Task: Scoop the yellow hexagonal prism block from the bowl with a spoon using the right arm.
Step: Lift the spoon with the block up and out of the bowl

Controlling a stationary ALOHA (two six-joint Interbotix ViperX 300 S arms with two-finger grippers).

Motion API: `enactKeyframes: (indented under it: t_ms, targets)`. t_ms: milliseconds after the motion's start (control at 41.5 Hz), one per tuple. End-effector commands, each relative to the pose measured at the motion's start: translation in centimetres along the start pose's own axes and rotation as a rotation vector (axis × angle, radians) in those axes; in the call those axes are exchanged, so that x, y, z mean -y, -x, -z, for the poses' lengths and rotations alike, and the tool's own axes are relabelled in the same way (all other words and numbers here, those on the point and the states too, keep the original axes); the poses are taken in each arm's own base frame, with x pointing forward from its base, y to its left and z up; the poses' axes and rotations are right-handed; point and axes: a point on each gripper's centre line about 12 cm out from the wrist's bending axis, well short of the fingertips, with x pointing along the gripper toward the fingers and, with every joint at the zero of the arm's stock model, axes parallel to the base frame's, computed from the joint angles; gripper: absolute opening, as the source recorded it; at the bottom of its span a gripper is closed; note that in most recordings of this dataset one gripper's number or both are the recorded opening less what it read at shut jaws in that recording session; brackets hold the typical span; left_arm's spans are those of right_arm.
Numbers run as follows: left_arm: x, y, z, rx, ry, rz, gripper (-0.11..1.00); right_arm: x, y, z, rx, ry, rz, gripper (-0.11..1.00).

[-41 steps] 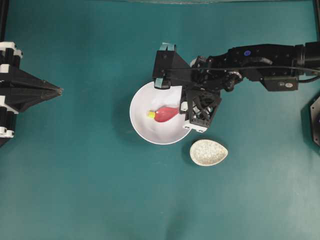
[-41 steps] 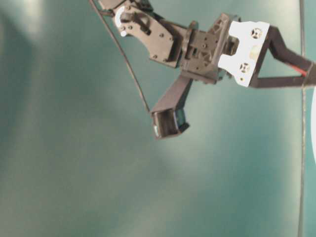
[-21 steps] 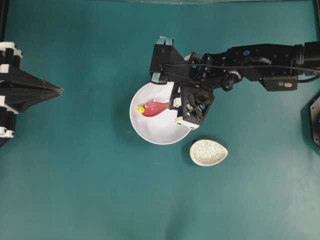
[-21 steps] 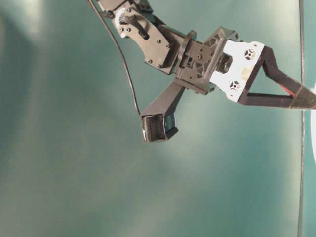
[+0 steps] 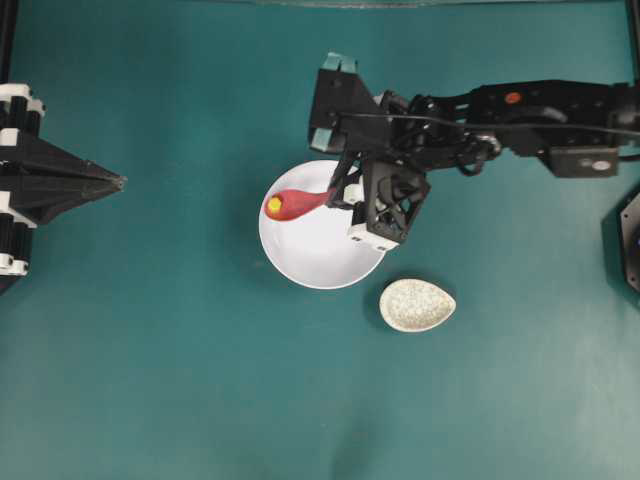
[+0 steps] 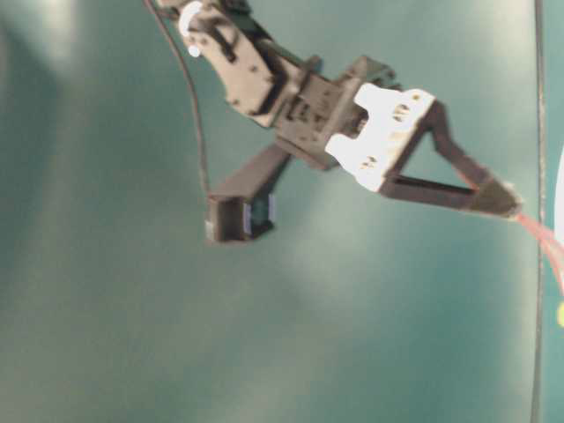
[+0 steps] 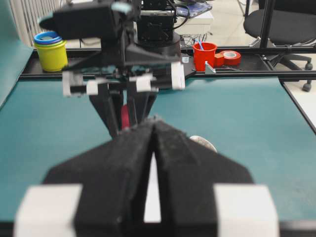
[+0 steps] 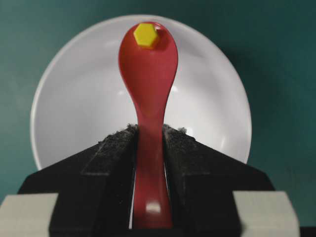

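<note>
The white bowl sits mid-table. My right gripper is over its far right rim, shut on the handle of the pink-red spoon. The scoop points left over the bowl's upper left edge. The yellow hexagonal block lies in the scoop near its tip. In the right wrist view the spoon runs straight out from my gripper, with the block at its far end above the bowl. My left gripper is shut and empty at the far left, as the left wrist view also shows.
A small speckled teardrop dish lies just right of and below the bowl. The right arm's wrist camera juts out beyond the bowl's far side. The left arm's body sits at the left table edge.
The spoon has swept left and up from the bowl's middle to its upper left edge. The block, once at the spoon's tip, now lies in the scoop. The left arm has not moved.
</note>
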Motion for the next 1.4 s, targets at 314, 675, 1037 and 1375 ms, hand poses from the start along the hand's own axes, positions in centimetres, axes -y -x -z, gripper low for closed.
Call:
enactKeyframes:
  t_ms: [314, 675, 1037, 1375]
  targets:
    - [0.0, -0.2, -0.6, 0.018, -0.005, -0.001, 0.01, -2.0, 8.4, -1.7, 0.426, 0.032, -0.017, 0.23]
    - [0.0, -0.2, -0.8, 0.029, -0.005, -0.001, 0.01, -2.0, 11.1, 0.2, 0.551, -0.006, -0.026, 0.23]
    - [0.0, -0.2, -0.9, 0.034, -0.003, 0.000, 0.01, -2.0, 11.3, 0.3, 0.556, -0.005, -0.027, 0.23]
    - [0.0, -0.1, -0.9, 0.035, -0.003, 0.000, 0.01, -2.0, 11.6, 0.6, 0.557, 0.002, -0.026, 0.23]
